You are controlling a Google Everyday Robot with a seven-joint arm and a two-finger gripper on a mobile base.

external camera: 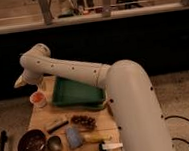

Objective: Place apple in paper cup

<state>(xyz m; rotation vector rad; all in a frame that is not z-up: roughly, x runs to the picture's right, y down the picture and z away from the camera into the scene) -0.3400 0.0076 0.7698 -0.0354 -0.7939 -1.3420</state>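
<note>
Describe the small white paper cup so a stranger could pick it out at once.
Find the large green rectangular tray on the wooden table; the small white paper cup stands just off its left edge, below the robot's gripper. It is the only white container, with a round red-orange apple in its mouth, unlike the dark brown bowl and shiny metal cup nearer the front.

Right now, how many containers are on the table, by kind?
Cups: 2, the paper cup with the apple inside, and a metal cup.
Bowls: 1, dark brown bowl.
Trays: 1, green tray.
Total: 4.
Pincer: above-left of the paper cup.
</note>
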